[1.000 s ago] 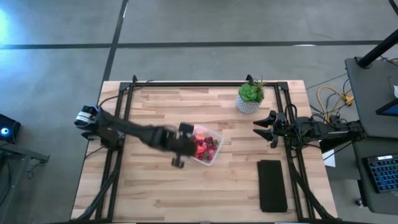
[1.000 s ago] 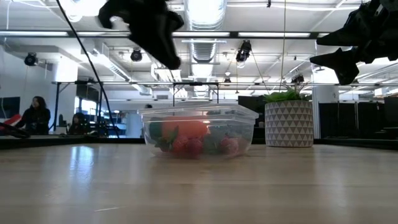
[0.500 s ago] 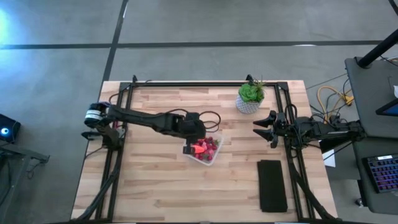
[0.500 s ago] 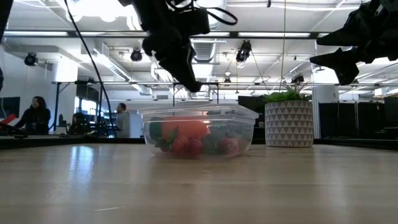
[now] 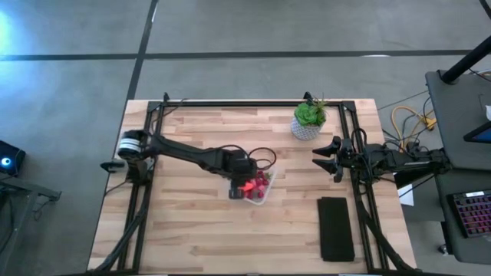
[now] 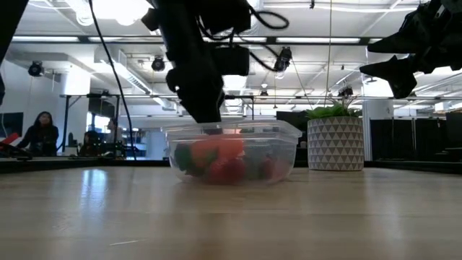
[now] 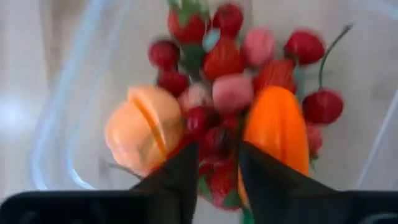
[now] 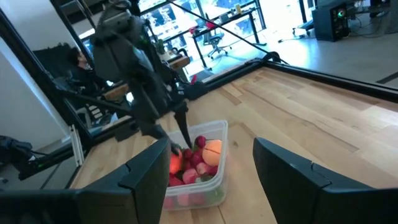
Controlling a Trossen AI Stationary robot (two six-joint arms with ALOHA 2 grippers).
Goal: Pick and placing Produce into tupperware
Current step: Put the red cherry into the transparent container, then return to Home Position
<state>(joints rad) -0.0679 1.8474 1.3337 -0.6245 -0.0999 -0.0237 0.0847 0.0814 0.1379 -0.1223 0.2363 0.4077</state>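
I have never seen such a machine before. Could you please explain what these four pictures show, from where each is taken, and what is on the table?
It is a robot with two dark arms at a wooden table. One picture looks down from above, one looks level across the table, and two come from cameras on the arms' wrists. The left tool reaches down into the clear tupperware, which holds the toy produce: red berries, an orange piece and a round peach-coloured fruit. Its fingers stand slightly apart, and I cannot tell whether they grip anything. The right tool waits open in the air at the table's right side. A potted plant and a flat black slab also sit there.
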